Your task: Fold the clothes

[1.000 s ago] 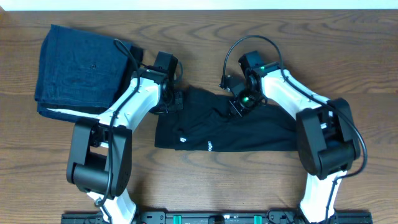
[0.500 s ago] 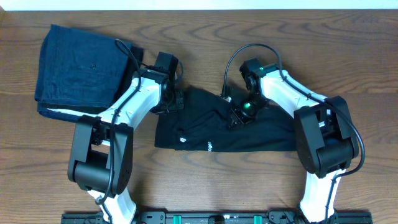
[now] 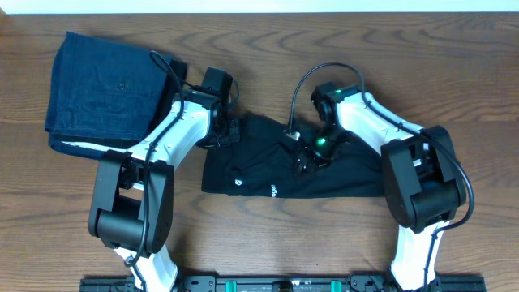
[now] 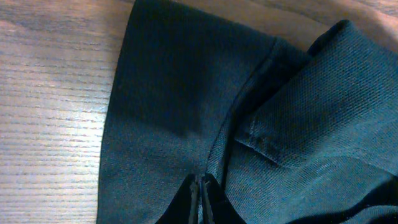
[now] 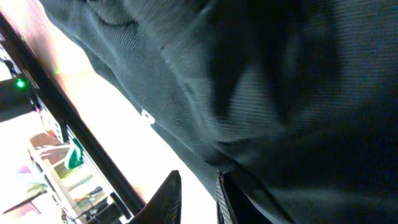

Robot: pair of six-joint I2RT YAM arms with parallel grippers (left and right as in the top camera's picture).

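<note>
Left claw (image 3: pixel 229 130), seen from overhead, is resting at the upper left corner of the large black short-sleeved shirt (image 3: pixel 251 166) of soft fabric, which is lying bunched into a wide band across the middle of the brown wooden table (image 3: pixel 268 65). The right claw (image 3: pixel 304 160) is reaching down onto the shirt's middle, and the folded dark-blue denim-like garment (image 3: pixel 105 85) is sitting well apart at the far left (no part of this job). From the left wrist, the fingertips are pressing fully together on the cloth right at the sleeve seam, with the sleeve lying flat on the wood. From the right wrist, the two fingers are standing only narrowly apart with light showing between them, and black cloth is hanging across most of the view, so I cannot tell whether a fold is being pinched. By my judgement the fold is partway along, with the arms gathering the far edge to bring it over. The next move is calling for a sure hold on the right side, with the left claw staying put and then opening while the right claw is moving back to the far right side so the layer is landing flat.
</note>
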